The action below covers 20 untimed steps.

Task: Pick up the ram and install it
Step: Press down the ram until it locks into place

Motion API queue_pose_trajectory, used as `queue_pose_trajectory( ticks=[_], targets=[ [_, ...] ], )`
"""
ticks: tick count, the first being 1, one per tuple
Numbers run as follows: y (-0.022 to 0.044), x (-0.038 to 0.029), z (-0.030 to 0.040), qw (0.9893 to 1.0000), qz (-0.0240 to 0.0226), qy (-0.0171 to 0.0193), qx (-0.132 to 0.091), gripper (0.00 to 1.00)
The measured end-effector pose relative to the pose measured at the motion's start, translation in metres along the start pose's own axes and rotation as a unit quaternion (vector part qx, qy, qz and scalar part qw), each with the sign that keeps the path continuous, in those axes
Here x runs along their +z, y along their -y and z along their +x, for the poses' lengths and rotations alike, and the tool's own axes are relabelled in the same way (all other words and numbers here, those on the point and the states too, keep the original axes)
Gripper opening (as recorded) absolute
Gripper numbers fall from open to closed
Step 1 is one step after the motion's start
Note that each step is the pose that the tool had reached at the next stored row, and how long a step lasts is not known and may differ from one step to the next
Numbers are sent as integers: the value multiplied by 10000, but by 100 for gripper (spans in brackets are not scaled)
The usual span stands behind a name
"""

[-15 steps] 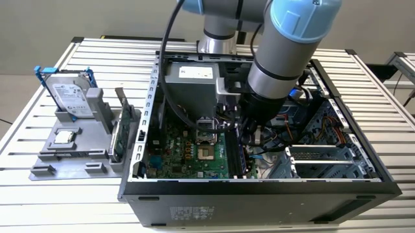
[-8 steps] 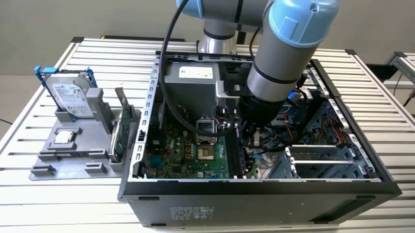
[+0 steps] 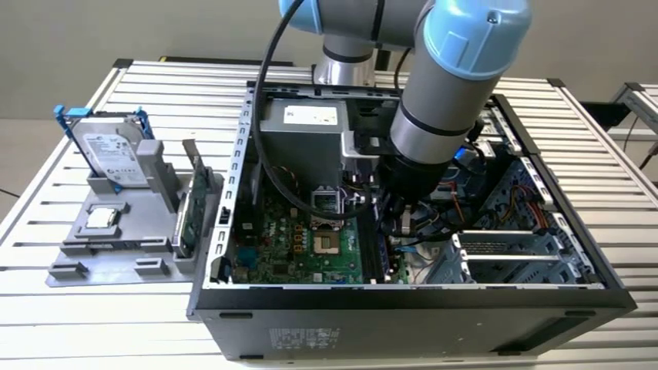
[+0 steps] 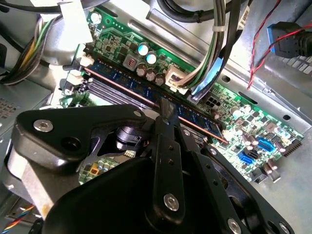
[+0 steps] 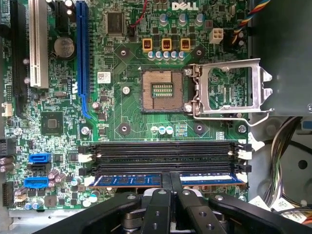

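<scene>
The ram [image 5: 126, 180] is a blue-green stick lying along the motherboard memory slot nearest the board's edge, beside three empty black slots [image 5: 161, 151]. In the second wrist view the ram [image 4: 122, 80] runs diagonally across the board. My gripper [image 5: 170, 184] is shut, its two fingertips pressed together on the middle of the ram's upper edge. In the exterior view the gripper [image 3: 399, 223] reaches down inside the open computer case [image 3: 411, 297], with its tips hidden among cables.
An open CPU socket [image 5: 163, 90] and its raised metal latch [image 5: 229, 87] lie beyond the memory slots. Cable bundles [image 4: 214, 53] hang close to the gripper. Outside the case, a grey holder [image 3: 113, 250] carries a hard drive [image 3: 108, 150] and a green card [image 3: 193, 204].
</scene>
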<state>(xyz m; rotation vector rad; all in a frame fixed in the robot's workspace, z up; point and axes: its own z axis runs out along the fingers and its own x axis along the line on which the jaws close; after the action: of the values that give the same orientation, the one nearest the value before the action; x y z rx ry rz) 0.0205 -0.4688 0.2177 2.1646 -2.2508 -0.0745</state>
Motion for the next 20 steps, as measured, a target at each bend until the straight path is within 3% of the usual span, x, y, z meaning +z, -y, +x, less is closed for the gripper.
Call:
queue_pose_trajectory(
  ticks=[14, 17, 20],
  targets=[
    [1, -6, -1, 10000, 0, 2, -1, 0],
    [-1, -58, -5, 10000, 3, 18, -1, 0],
    [-7, -150, -4, 10000, 1, 7, -1, 0]
  ],
)
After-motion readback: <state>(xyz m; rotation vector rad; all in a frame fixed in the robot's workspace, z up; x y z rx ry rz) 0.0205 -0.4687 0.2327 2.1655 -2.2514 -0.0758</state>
